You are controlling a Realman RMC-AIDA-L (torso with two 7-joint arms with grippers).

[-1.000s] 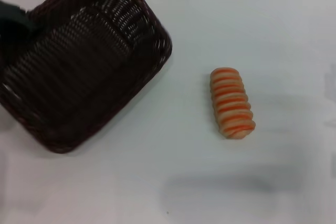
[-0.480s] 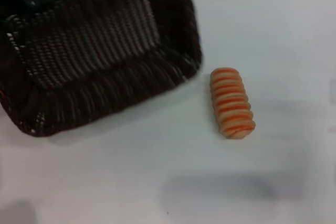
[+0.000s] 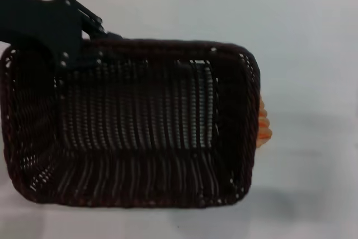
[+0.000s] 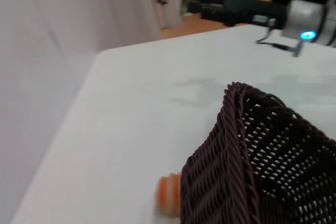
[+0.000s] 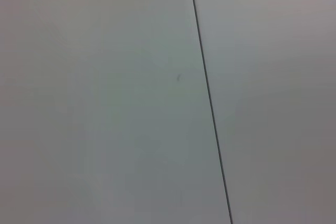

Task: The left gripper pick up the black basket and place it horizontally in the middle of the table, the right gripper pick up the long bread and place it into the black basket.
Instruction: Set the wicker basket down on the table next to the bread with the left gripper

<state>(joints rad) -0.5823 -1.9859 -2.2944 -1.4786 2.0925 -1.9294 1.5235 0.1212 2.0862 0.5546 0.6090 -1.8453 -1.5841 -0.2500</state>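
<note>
One step is in hand: your left end effector [image 3: 84, 54] grips the far rim of the black basket [image 3: 134, 127], carried long side across near mid-worktop [image 3: 313, 43]. It looks lifted, though contact with the surface is hard to judge. The long bread [image 3: 264, 127] peeks out beside its right end, so lower clear of it. Your right end effector [image 4: 210, 1] waits well apart; its fingers can't be made out.

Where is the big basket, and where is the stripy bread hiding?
black basket [image 3: 134, 121], head view, on its woven floor.
long bread [image 3: 263, 126], head view, on the orange sliver beside the basket's right rim.
</note>
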